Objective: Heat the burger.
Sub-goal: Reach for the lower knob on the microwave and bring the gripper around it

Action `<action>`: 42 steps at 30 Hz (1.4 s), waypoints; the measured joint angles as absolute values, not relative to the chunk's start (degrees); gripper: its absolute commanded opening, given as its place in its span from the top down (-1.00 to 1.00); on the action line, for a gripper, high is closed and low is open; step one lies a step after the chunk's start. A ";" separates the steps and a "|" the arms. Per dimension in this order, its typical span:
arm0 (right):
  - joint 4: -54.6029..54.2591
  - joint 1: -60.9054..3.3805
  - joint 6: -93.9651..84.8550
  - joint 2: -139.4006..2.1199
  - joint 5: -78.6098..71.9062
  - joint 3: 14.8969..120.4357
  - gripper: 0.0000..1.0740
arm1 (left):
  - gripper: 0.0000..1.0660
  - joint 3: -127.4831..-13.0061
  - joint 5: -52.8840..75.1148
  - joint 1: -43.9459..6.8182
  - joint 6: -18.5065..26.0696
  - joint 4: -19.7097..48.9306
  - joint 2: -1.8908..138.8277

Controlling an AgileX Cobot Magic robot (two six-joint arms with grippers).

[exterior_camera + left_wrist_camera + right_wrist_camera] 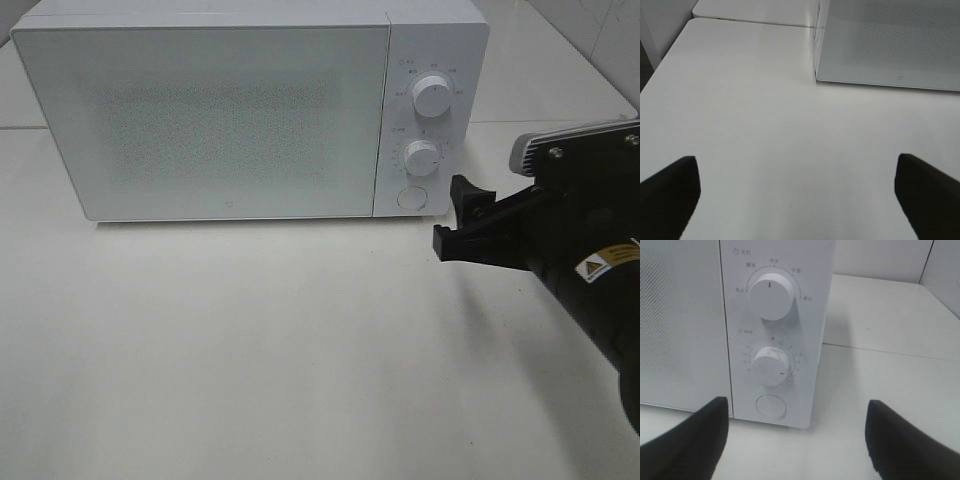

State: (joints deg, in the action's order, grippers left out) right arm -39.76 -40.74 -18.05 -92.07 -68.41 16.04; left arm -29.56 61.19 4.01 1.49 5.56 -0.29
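Note:
The burger is out of view in every frame. A white microwave (200, 110) stands at the back of the table with its door shut. Its control panel carries an upper dial (771, 296), a lower dial (771, 366) and a round button (770, 406). My right gripper (455, 215) hovers open just right of the panel's lower corner, pointing at it, with nothing between its fingers (685, 440). Over bare table near the microwave's left front corner (817, 77), my left gripper (797, 195) is open wide and empty; the exterior high view does not show it.
The white table (300, 350) spreads in front of the microwave. A seam in the tabletop (880, 350) runs to the right of the microwave. A tiled wall (600, 30) rises at the back right.

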 measured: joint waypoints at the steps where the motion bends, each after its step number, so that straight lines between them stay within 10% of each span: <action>1: -39.76 -40.74 -18.05 -92.07 -68.41 16.04 -0.38 | -0.83 -29.56 61.19 4.01 1.49 5.56 -0.29; 23: -48.13 -45.03 -18.39 -106.28 -69.39 32.20 -0.38 | -0.83 -29.56 61.19 4.01 1.49 5.50 -0.29; 42: -40.79 -35.81 -17.42 -116.88 -69.16 42.46 -0.38 | -0.83 -29.56 61.19 4.01 1.49 5.50 -0.29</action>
